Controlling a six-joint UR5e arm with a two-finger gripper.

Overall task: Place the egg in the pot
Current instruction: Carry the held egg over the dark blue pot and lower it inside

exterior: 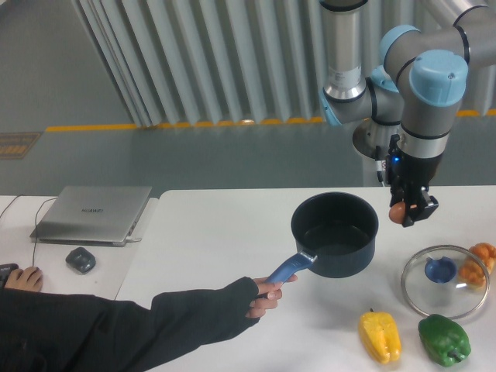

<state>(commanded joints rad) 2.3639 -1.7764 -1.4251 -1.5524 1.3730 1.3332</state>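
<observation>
My gripper (pixel 405 211) hangs just right of the pot's rim, above the table, shut on the small brown-orange egg (pixel 397 211). The pot (pixel 335 233) is a deep dark saucepan standing open in the middle of the white table. A person's hand (pixel 267 293) grips its blue handle (pixel 288 268), which points to the lower left. Egg and gripper sit well above rim height and still outside the pot's opening.
A glass lid with a blue knob (pixel 442 270) lies right of the pot, a lumpy orange thing (pixel 479 263) at its far edge. A yellow pepper (pixel 380 335) and a green pepper (pixel 444 339) lie near the front. A laptop (pixel 94 213) and mouse (pixel 80 259) sit at left.
</observation>
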